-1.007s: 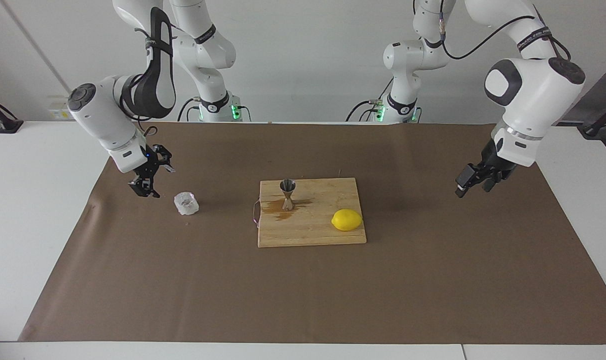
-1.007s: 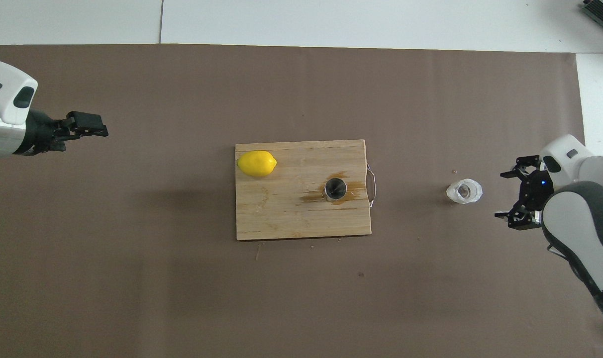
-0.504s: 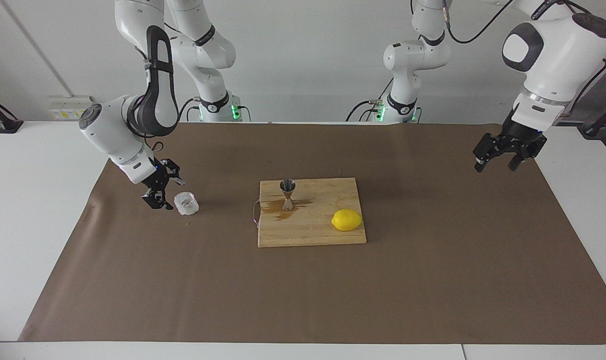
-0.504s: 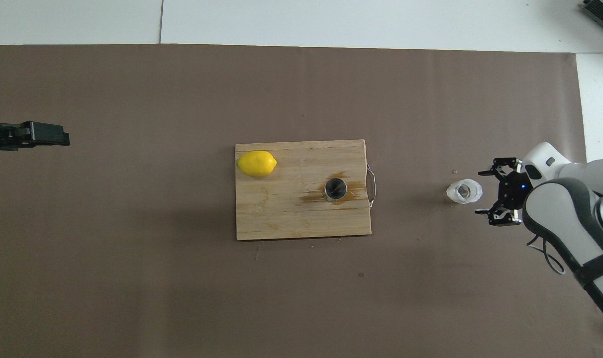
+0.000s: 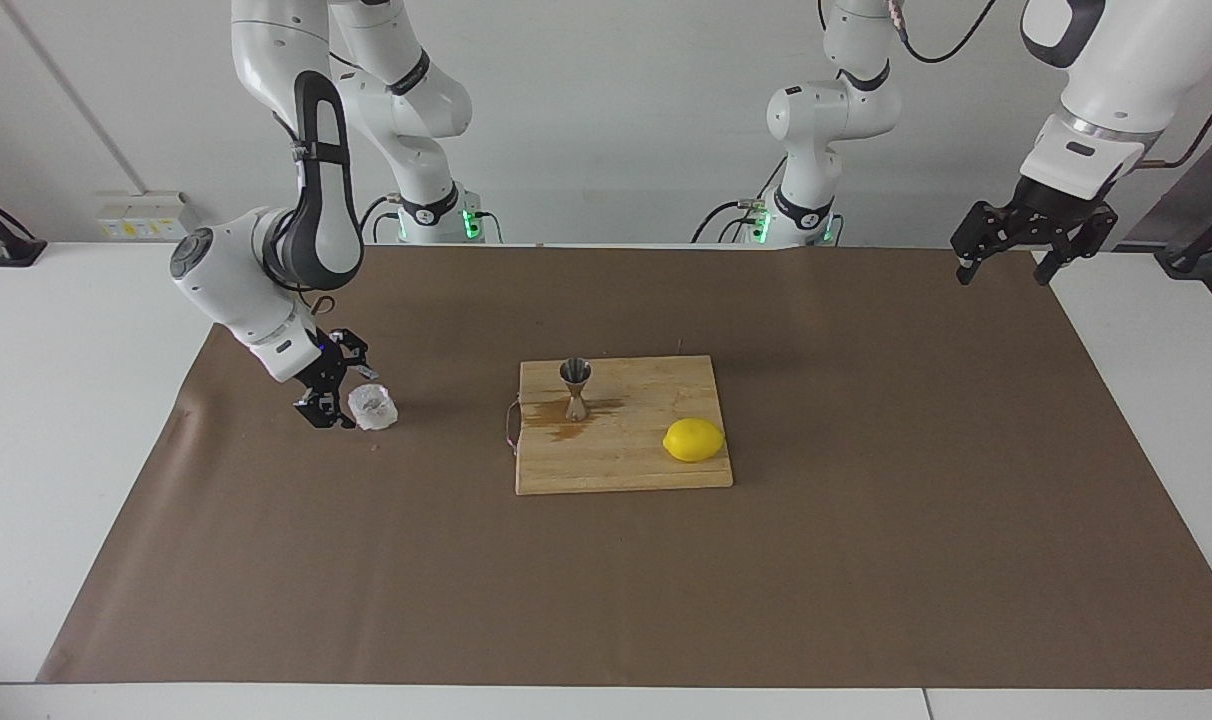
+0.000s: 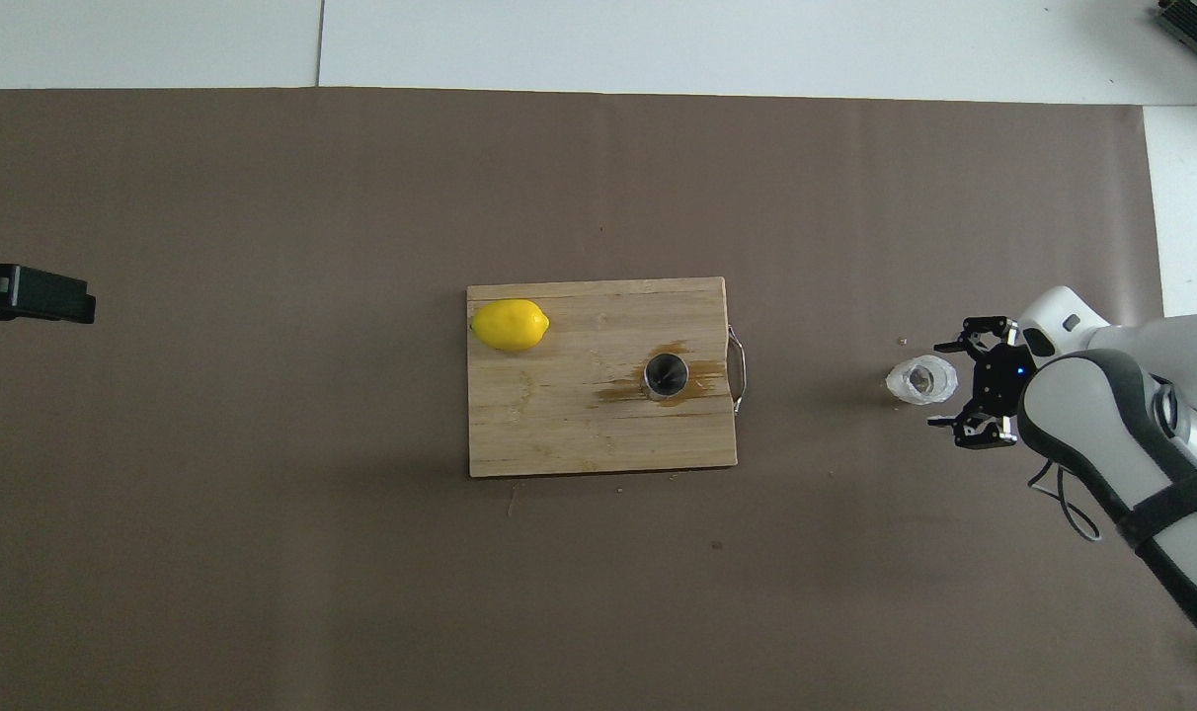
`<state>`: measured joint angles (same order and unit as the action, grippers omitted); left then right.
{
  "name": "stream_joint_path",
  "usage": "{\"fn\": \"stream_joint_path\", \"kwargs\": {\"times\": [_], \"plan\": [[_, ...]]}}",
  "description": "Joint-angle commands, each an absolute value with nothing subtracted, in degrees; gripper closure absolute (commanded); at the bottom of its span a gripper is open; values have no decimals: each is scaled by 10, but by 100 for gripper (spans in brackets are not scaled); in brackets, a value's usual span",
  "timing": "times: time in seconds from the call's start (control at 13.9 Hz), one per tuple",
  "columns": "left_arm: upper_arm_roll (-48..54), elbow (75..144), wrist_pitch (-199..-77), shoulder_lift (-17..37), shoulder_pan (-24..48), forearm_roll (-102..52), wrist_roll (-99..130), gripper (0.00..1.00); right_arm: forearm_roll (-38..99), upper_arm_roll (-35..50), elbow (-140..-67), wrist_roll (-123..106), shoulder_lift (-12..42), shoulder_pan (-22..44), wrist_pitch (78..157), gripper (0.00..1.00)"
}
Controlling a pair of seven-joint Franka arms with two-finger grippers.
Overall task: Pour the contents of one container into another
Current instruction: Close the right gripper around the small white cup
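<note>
Clear faceted tumbler (image 5: pixel 373 407) stands on the brown paper toward the right arm's end, just beside the wide-open right end effector (image 5: pixel 338 397), seemingly untouched; steel jigger (image 5: pixel 575 388) waits on the board, left end effector (image 5: pixel 1003 252) open, raised.

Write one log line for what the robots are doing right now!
right gripper: open, beside tumbler, not gripping | left gripper: open, raised, still moving | jigger: upright on cutting board

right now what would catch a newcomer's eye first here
The yellow lemon on the wooden cutting board at the table's middle, with the steel jigger upright in a brown spill. Toward the right arm's end, the right end effector is open beside the clear tumbler.
</note>
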<state>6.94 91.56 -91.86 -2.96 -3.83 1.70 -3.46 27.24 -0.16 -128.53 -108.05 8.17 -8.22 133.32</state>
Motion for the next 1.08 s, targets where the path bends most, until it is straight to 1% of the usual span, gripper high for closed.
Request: {"fn": "stream_joint_path", "kwargs": {"times": [0.0, 0.14, 0.43, 0.5, 0.58, 0.65, 0.72, 0.79, 1.01], "plan": [[76, 902, -875, -32, -33, 34, -42, 0, 305, 1, -1298, -1118, 90, -77, 1367, 0], [80, 914, -887, -47, -35, 31, -35, 0, 323, 1, -1303, -1142, 98, -74, 1382, 0], [81, 921, -888, -50, -33, 30, -35, 0, 348, 1, -1302, -1168, 101, -74, 1383, 0], [81, 923, -885, -52, -33, 29, -33, 0, 350, 1, -1302, -1169, 101, -74, 1383, 24], [81, 931, -886, -55, -33, 27, -31, 0, 355, 1, -1303, -1170, 101, -74, 1383, 45], [81, 935, -888, -57, -36, 21, -23, 0, 356, 1, -1302, -1171, 101, -74, 1383, 63], [80, 938, -889, -58, -40, 9, -19, 0, 356, 1, -1302, -1172, 101, -74, 1383, 84], [79, 944, -890, -61, -42, -1, -14, 0, 356, 1, -1302, -1172, 100, -74, 1383, 100], [77, 956, -899, -66, -42, -2, -11, 0, 360, 8, -1297, -1163, 92, -72, 1382, 100]]}}
